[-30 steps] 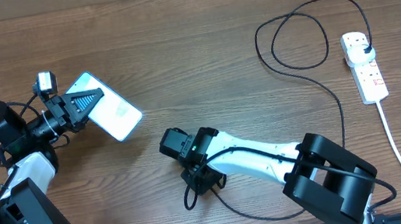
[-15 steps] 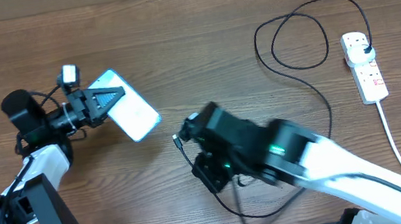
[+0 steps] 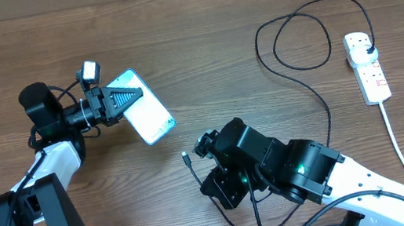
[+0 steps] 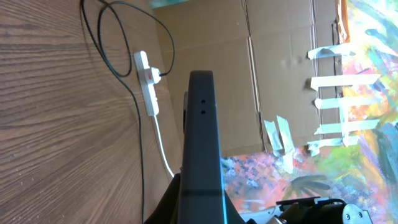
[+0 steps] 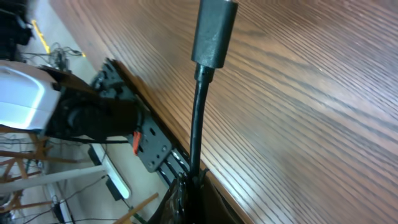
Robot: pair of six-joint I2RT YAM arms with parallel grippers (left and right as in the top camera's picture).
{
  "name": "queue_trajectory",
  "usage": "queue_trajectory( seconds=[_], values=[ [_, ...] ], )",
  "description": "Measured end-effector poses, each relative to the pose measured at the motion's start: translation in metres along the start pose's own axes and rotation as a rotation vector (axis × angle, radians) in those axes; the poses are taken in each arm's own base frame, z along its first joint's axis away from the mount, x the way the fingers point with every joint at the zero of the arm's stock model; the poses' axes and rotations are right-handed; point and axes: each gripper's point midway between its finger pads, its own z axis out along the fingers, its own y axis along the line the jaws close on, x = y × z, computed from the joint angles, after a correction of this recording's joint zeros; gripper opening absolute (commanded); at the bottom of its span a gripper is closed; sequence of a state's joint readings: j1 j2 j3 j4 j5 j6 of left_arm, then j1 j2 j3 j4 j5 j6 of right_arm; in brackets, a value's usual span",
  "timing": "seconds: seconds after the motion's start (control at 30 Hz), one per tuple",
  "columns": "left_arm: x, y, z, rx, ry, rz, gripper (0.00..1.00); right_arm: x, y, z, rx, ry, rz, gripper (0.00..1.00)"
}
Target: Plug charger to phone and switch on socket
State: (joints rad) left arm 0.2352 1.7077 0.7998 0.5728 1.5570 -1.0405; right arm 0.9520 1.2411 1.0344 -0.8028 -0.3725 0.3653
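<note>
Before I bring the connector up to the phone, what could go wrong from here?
1. The connector tip stands out on a free stretch of the charger beyond the right jaws, so it may bend aside rather than enter the port.
2. The phone is clamped only at one end in the left jaws; a push could twist or slip it.
3. The charger loops back to the socket; pulling may drag it.

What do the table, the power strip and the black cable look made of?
Table: wood or wood-look laminate, matte, brown grain lines. Power strip: smooth white plastic, moulded body. Cable: probably rubbery plastic sheath, black, faint sheen.
</note>
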Motion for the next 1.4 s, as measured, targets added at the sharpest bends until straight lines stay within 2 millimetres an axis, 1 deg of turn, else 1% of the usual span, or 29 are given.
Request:
queue_trajectory(
  seconds=[0.1, 0.23, 0.37, 0.5, 0.7, 0.97, 1.1, 1.4],
  values=[
    [0.000, 0.000, 0.000, 0.000, 0.000, -0.001, 0.04, 0.000, 0.001, 0.000, -0.010, 0.005, 0.004, 0.04],
    [0.000, 0.000, 0.000, 0.000, 0.001, 0.000, 0.04, 0.000, -0.010, 0.003, 0.008, 0.023, 0.040, 0.04],
    [0.004, -0.001, 0.007, 0.004, 0.020, 0.000, 0.04, 0.002, -0.025, 0.015, 0.039, 0.063, 0.078, 0.04],
    [0.010, -0.002, 0.017, 0.010, 0.052, 0.001, 0.04, 0.006, -0.033, 0.026, 0.057, 0.104, 0.091, 0.04],
    [0.018, -0.004, 0.029, 0.019, 0.092, 0.005, 0.04, 0.018, -0.040, 0.021, 0.084, 0.159, 0.091, 0.04],
    [0.033, -0.007, 0.051, 0.034, 0.162, 0.022, 0.04, 0.013, -0.037, 0.015, 0.089, 0.152, 0.030, 0.04],
    [0.036, -0.007, 0.055, 0.037, 0.175, 0.024, 0.04, 0.012, -0.037, 0.015, 0.090, 0.151, 0.011, 0.04],
    [0.036, -0.007, 0.055, 0.037, 0.175, 0.024, 0.04, 0.007, -0.041, 0.016, 0.109, 0.130, -0.024, 0.04]
  ],
)
